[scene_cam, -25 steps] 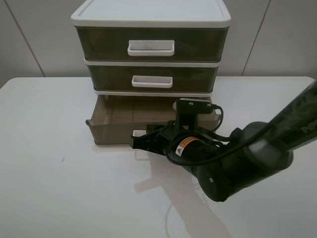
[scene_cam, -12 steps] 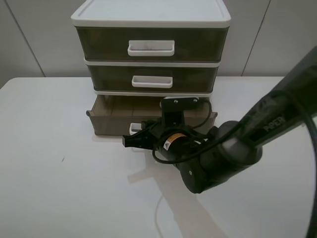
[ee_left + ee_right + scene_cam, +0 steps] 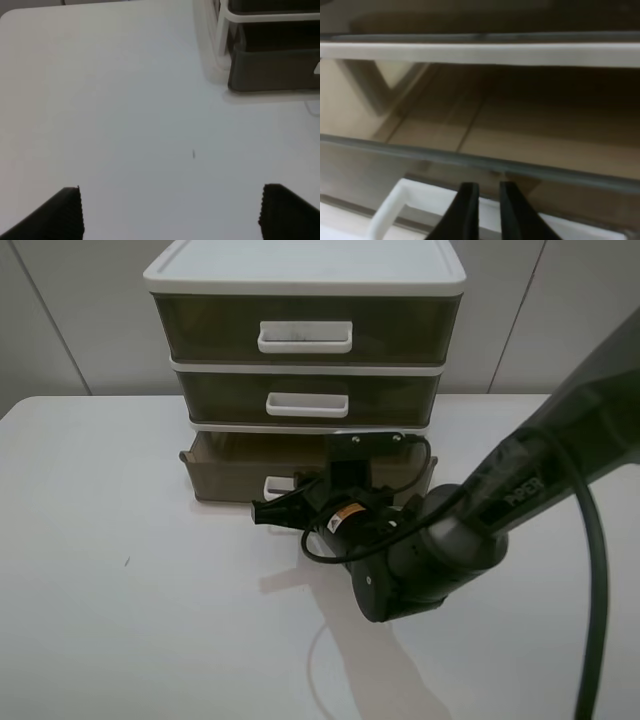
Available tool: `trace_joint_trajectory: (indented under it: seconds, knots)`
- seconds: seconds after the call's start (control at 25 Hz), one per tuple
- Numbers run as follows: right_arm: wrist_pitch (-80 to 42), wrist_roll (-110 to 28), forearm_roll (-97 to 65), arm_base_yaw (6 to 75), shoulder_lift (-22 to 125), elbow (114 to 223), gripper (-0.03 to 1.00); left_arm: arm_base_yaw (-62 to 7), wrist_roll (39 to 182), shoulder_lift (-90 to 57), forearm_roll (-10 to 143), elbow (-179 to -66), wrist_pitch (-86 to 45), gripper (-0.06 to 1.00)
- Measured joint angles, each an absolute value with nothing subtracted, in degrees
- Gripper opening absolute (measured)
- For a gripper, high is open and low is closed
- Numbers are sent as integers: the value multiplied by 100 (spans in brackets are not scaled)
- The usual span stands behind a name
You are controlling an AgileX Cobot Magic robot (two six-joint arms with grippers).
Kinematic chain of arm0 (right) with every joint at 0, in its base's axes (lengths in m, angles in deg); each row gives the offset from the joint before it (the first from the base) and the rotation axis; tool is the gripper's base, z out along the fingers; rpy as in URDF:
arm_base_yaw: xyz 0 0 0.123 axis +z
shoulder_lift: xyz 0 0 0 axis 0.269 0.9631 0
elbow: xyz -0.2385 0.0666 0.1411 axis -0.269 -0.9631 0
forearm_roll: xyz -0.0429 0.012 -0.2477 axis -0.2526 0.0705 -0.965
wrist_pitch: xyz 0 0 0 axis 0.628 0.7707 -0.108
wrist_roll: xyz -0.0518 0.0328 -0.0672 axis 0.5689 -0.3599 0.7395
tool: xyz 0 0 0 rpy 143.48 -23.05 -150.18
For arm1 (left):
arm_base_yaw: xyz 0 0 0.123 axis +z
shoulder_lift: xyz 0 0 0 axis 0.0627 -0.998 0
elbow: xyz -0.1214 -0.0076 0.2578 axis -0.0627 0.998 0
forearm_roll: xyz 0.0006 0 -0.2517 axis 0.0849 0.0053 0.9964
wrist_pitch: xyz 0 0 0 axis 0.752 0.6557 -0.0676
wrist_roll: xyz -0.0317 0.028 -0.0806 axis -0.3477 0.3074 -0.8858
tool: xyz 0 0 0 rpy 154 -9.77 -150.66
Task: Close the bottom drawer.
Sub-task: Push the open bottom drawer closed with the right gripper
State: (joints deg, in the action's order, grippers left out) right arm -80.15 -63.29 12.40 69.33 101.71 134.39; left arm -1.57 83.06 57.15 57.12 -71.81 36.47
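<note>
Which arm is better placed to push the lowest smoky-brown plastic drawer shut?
Right arm: its jaws, close together, are at the white loop handle of the bottom drawer. The left jaws hang open over white table, farther off.

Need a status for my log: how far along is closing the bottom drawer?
Done: the bottom drawer has slid partway in since a second ago. In hand: the right hand, fingers nearly together, sits at its white handle. Left: the drawer's front still sticks out past the cabinet, so more pushing is needed. The left hand hangs open over the table.
</note>
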Motion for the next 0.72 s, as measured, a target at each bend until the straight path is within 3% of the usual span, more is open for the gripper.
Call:
trace_joint_trajectory:
  seconds: [0.72]
  knots:
    - [-8109, -5967, 1577, 6865, 10474, 13985, 2, -157, 8306, 5715, 5712, -7181, 3647, 72]
